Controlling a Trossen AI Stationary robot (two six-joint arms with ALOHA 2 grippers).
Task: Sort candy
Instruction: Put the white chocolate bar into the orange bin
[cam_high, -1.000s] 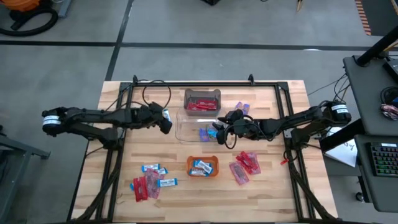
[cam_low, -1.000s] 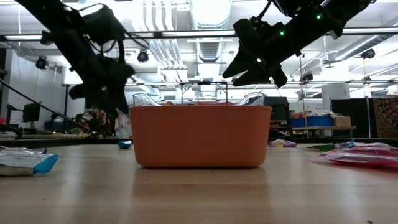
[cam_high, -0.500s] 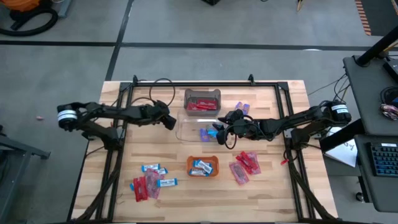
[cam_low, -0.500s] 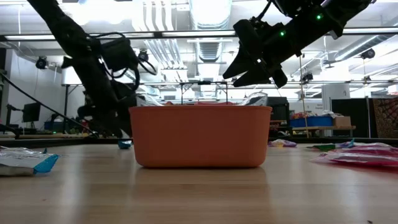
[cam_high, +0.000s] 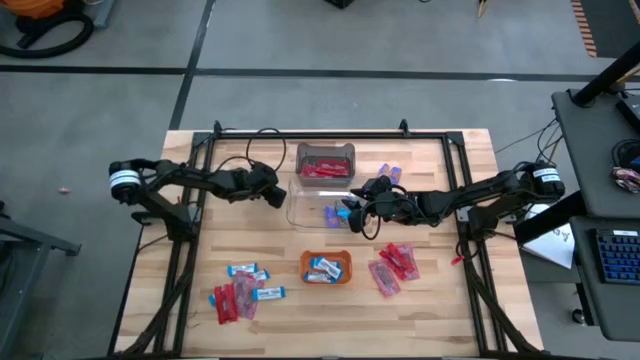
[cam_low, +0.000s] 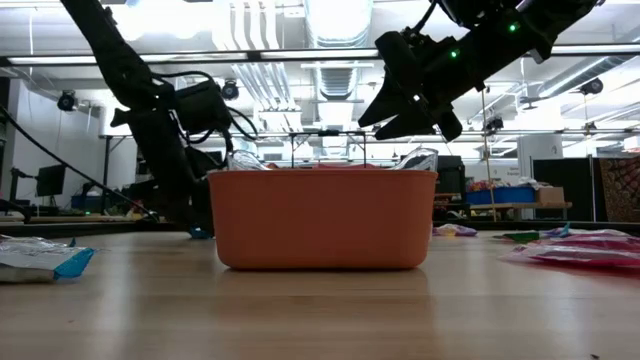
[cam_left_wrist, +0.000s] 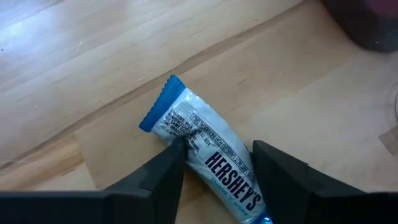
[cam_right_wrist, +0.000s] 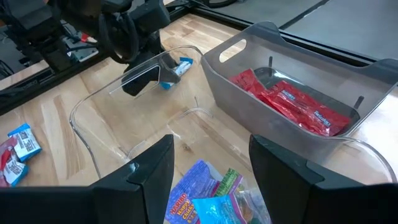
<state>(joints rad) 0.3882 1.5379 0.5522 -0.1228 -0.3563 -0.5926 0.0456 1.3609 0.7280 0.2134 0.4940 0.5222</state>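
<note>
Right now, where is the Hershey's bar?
The Hershey's bar lies on the wooden table between the left hand's open fingers, just left of the clear bin.

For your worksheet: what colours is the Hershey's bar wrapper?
White with blue ends, Hershey's bar, clearest in the left wrist view.

Two dark arms, black looping cables, white wrist bands

Robotics lab or workshop. Grey concrete floor around the wooden surface, keyboard on a side desk at 3 o'clock, black hose at 10 o'clock. Low view: ceiling ducts, tripods, blue bins behind.
</note>
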